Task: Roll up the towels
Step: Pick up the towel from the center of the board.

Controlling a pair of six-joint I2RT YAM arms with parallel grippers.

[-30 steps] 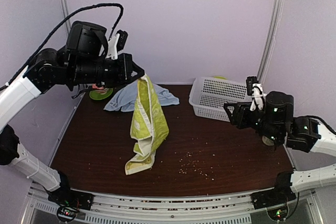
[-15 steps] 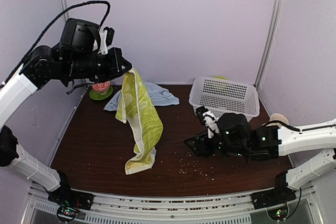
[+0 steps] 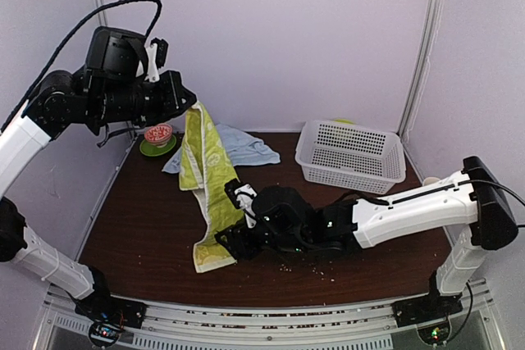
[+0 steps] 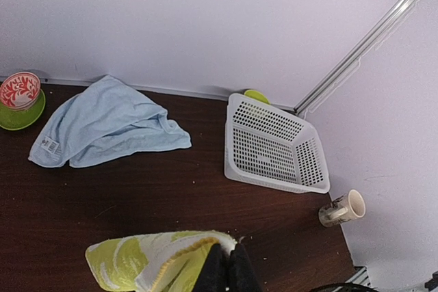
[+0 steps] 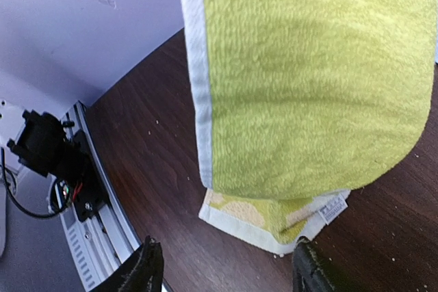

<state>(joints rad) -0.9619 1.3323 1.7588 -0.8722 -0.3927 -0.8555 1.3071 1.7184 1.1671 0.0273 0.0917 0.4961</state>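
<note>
Lime-green towel [image 3: 205, 178] hangs in a long drape from the left gripper [image 3: 187, 106], whose fingers are pressed together on its upper corner, high over the left half of the table [image 3: 139, 219]. Its lower end rests folded on the wood near the front edge, left of centre. The right gripper [image 3: 232, 243] is still above the table, close to that folded end, fingers spread with nothing between them. In the right wrist view the fingertips [image 5: 147, 270] frame the white-edged hem, but I cannot tell if they touch it. The pale-blue towel [image 4: 102, 124] lies crumpled along the back edge toward the back-left corner, tag showing, just beside a red-patterned bowl [image 4: 19, 89] on a green saucer [image 4: 20, 115]. A white basket [image 3: 351, 153] occupies the back-right corner, with a mug [image 4: 342, 208] near the right edge.
</note>
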